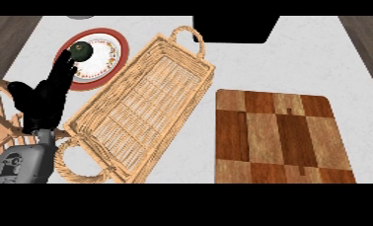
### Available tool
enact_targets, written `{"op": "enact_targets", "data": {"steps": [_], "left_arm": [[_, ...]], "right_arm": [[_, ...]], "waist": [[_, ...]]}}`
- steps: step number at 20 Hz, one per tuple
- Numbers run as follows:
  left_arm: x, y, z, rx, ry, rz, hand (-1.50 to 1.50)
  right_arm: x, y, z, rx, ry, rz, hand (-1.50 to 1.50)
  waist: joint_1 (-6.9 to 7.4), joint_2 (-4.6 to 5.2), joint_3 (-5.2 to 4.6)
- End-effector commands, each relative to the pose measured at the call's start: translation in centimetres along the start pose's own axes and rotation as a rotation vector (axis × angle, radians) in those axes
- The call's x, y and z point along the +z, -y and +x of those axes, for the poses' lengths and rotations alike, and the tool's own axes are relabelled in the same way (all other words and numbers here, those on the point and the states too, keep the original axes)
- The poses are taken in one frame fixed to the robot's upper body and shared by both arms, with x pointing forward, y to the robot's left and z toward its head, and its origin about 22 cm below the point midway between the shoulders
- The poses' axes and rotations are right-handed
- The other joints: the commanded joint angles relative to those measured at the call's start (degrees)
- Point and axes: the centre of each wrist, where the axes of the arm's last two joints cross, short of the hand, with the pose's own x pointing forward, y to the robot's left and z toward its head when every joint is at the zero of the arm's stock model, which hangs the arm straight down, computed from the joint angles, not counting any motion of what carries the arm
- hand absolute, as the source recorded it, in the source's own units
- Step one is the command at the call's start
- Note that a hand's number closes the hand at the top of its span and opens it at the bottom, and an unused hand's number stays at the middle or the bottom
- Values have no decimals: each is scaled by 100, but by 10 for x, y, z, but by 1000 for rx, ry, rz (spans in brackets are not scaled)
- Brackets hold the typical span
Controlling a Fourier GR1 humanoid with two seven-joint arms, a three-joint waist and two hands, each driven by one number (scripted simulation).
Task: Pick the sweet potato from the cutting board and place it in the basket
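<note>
A checkered wooden cutting board (275, 137) lies at the right of the counter, and no sweet potato shows on it or anywhere in view. A long wicker basket (138, 109) with two loop handles lies diagonally at the centre-left; nothing shows inside it. My left hand (45, 100) stands at the left edge, fingers straight and pointing up, open and holding nothing. The right hand is out of view.
A red-rimmed plate (109, 55) sits at the upper left with a dark green round fruit (81, 50) on it, just beyond my left fingertips. A black recess (235, 28) lies at the counter's far edge. Dark wood flooring borders both upper corners.
</note>
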Motion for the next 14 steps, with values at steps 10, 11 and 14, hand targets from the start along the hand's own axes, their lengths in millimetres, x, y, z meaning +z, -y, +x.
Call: {"op": "enact_targets", "data": {"steps": [10, 11, 14], "left_arm": [[-3, 6, 1, -2, 17, -30, 0], [-5, 14, 8, 20, 20, -32, 0], [-9, 16, 14, -3, 34, -44, 0]], "right_arm": [[-79, 29, 12, -49, -257, -111, 150], [-87, 31, 10, -55, -278, -115, 150], [-122, 41, 13, -70, -296, -118, 150]], "waist": [[217, 56, 5], [222, 59, 11], [318, 67, 12]]}}
